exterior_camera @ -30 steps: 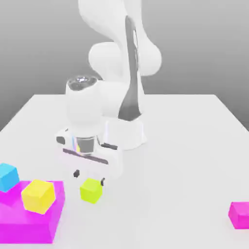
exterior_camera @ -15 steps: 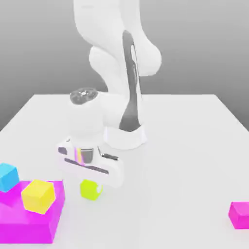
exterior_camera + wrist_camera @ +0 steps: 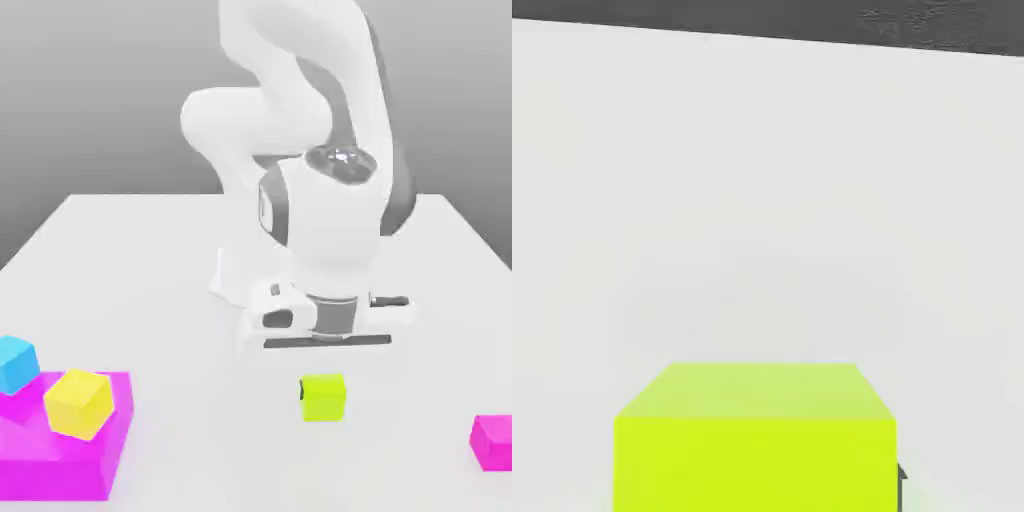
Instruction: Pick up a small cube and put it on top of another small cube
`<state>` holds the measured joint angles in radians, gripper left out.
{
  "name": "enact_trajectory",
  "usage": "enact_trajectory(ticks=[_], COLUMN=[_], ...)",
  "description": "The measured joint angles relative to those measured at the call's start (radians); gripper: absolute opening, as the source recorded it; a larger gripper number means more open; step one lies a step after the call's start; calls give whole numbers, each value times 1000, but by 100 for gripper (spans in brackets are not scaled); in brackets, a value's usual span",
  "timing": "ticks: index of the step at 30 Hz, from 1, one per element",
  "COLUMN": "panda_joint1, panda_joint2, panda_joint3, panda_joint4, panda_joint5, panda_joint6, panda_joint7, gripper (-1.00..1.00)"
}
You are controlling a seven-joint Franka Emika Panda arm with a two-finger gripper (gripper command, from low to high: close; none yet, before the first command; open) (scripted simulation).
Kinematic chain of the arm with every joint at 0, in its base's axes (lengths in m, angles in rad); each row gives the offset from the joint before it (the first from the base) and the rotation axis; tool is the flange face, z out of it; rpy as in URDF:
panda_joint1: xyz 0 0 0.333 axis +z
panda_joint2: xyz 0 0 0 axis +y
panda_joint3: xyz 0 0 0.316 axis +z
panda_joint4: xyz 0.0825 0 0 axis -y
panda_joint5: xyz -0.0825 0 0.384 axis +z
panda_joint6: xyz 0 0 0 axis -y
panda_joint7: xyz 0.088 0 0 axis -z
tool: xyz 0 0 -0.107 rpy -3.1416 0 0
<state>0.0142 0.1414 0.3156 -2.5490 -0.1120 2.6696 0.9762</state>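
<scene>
The gripper (image 3: 322, 398) is seen clamped on the lime cube (image 3: 323, 398), which is held under the hand over the middle of the table's (image 3: 120, 260) near half, the cube's lower part visible in the hand view (image 3: 755, 440). A magenta slab (image 3: 62, 450) carrying a yellow cube (image 3: 78, 403) and a cyan cube (image 3: 16, 363) is set at the near corner on the exterior view's left, and a magenta block (image 3: 493, 441) near the opposite corner. Bare tabletop is left between them and toward the far edge.

White table (image 3: 120, 250) under me, grey backdrop behind. On the exterior view's left, near edge: flat magenta slab (image 3: 60, 450). Yellow cube (image 3: 78, 403) sits on the slab, tilted corner-on. Cyan cube (image 3: 17, 363) just beyond, at the slab's far left corner. Far right, near edge: small magenta block (image 3: 492, 441), alone, well apart from the rest.
</scene>
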Motion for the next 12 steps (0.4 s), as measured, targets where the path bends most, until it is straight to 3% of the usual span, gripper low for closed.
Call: enact_trajectory(ticks=[5, 8, 9, 12], panda_joint1=[144, 220, 236, 236], panda_joint2=[92, 207, 236, 236], panda_joint3=[95, 59, 42, 42], panda_joint4=[160, 208, 213, 213], panda_joint5=[-66, -156, -178, -178], panda_joint6=[-76, -17, 6, 6], panda_joint7=[37, 98, 114, 114], gripper=[-100, -100, 100, 100])
